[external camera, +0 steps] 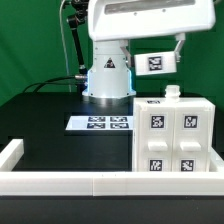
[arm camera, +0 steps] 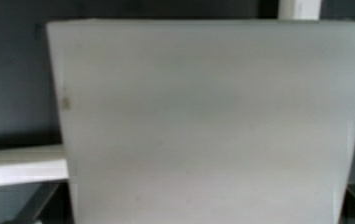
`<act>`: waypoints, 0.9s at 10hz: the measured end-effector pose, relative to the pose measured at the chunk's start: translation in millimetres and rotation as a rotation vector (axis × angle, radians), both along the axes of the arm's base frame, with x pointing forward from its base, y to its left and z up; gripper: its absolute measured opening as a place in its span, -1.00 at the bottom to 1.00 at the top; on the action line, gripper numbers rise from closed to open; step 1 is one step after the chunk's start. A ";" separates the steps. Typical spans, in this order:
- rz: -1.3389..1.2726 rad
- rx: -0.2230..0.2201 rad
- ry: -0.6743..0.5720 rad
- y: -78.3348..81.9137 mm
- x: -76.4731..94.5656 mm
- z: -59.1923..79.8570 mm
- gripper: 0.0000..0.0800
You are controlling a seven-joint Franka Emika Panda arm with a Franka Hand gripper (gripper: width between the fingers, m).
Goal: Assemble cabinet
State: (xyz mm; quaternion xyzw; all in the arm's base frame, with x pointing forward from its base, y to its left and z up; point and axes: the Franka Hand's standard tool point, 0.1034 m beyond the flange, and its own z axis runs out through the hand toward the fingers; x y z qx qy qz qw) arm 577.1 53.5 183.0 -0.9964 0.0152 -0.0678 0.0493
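Panel [external camera: 154, 63] is clamped aloft by gripper [external camera: 170, 55] | cabinet body [external camera: 176, 135] is seen below, ext. view's right | wrist cam filled by panel.

The Panda arm [external camera: 130, 20] rises from its pedestal base [external camera: 107, 78] at the far middle of the scene, and its broad white upper link reaches across the top toward the exterior view's right. At its end the gripper [external camera: 172, 48] hangs high in the air, clamped on a small tagged panel block [external camera: 155, 62]. The block's blank white face [arm camera: 200, 120] fills most of the wrist view.
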 end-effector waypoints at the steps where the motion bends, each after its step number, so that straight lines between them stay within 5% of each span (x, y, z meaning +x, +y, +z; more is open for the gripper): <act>1: -0.003 -0.001 0.002 -1.4 -0.3 -1.7 0.40; 5: 0.003 -0.002 0.005 0.7 0.0 -3.4 0.40; 9: 0.030 0.004 0.000 14.4 27.4 -9.5 0.40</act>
